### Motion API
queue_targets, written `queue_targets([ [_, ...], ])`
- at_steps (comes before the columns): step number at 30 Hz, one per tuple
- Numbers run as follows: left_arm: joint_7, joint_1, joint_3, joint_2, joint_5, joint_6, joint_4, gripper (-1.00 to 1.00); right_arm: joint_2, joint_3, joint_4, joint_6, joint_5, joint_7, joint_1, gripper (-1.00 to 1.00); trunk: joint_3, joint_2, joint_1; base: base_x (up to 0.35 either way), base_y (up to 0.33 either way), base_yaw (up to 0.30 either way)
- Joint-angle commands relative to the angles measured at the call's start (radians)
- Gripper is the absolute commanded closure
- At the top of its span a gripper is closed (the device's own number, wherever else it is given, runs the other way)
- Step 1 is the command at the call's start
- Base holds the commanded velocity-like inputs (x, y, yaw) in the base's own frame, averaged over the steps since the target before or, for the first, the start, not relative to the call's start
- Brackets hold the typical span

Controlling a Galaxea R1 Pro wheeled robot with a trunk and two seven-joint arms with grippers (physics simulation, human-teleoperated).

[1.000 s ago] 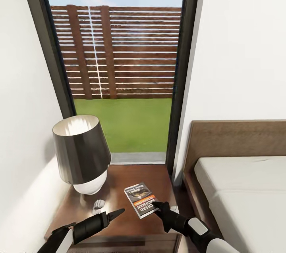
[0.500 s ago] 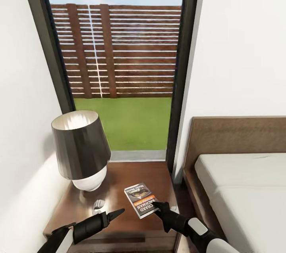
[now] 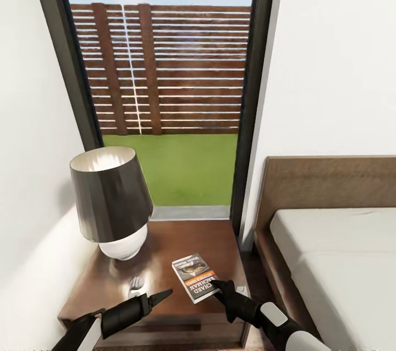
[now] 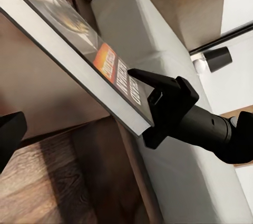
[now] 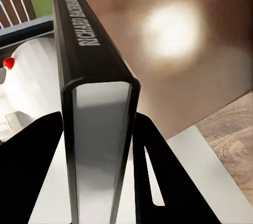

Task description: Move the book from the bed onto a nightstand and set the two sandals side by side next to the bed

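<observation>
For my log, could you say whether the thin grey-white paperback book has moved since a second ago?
Yes: in the right gripper, the book drifted from the black-shaded lamp toward the dark-brown nightstand's front edge.

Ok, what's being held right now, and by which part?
The right gripper is shut on the book, its fingers clamping the near edge, opposite the cover's picture. The left gripper holds nothing.

We see bright daylight through the window [image 3: 165, 92], a glare patch on the nightstand [image 5: 171, 29], soft lamp [image 3: 110, 202] shadow, and wrist-view backgrounds blurred.
</observation>
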Motion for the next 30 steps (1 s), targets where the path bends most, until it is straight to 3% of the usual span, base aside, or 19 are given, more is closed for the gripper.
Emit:
queue_targets([
  [1,-0.002,0.0,0.0,0.0,0.005,0.009,0.0,-1.0,0.0,-0.006,-0.001,0.006,-0.002,0.0,0.0,1.0,-0.004,-0.008,0.004,0.0,0.0,0.0],
  [11,-0.002,0.0,0.0,0.0,0.005,0.009,0.0,-1.0,0.0,-0.006,-0.001,0.006,-0.002,0.0,0.0,1.0,-0.036,-0.078,0.042,0.0,0.0,0.0],
  [20,-0.002,0.0,0.0,0.0,0.005,0.009,0.0,-1.0,0.001,-0.006,-0.001,0.006,-0.002,0.0,0.0,1.0,-0.036,-0.078,0.042,0.009,0.0,0.0],
  [30,-0.002,0.0,0.0,0.001,0.005,0.009,0.0,-1.0,0.003,-0.006,-0.001,0.006,-0.002,0.0,0.0,1.0,-0.036,-0.078,0.042,0.239,0.0,0.0],
])
